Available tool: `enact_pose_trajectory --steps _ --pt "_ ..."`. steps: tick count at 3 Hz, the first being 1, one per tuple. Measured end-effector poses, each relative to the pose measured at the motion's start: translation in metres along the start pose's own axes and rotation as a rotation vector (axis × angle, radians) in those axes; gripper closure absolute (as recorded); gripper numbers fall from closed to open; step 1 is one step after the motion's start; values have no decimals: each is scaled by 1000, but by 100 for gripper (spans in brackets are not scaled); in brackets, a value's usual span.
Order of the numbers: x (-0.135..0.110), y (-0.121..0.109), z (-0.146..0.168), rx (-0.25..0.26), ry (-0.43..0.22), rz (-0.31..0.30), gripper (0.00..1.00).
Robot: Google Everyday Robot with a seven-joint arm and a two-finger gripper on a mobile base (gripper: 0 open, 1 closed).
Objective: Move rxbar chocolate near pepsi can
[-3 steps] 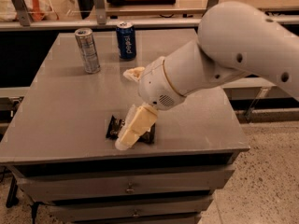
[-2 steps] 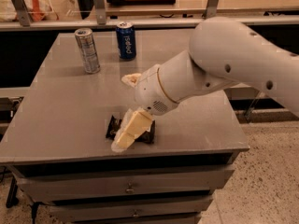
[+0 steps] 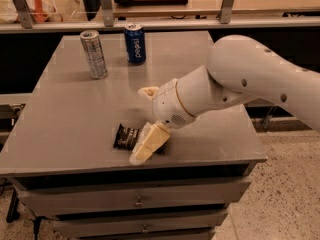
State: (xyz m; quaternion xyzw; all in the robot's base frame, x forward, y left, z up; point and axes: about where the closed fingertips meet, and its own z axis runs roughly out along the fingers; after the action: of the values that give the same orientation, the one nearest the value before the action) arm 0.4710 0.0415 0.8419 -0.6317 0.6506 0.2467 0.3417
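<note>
**Gripper settled on bar; no transfer yet**

The gripper [image 3: 146, 145] has dropped slightly onto the rxbar chocolate [image 3: 126, 136], which stays at the front edge of the desk [image 3: 75, 111], well apart from the pepsi can [image 3: 135, 44] at the back. The jaws are still wide open. Judgement: grasp stage, carry outstanding.

Hidden: rxbar chocolate [image 3: 125, 136] right end, under gripper [image 3: 143, 145].
</note>
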Motion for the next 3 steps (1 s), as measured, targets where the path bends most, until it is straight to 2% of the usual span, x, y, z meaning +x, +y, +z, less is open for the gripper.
enact_pose_trajectory --steps 1,3 --pt "10 1 0 -12 -3 -2 18" --pt "26 4 4 -34 -11 3 64"
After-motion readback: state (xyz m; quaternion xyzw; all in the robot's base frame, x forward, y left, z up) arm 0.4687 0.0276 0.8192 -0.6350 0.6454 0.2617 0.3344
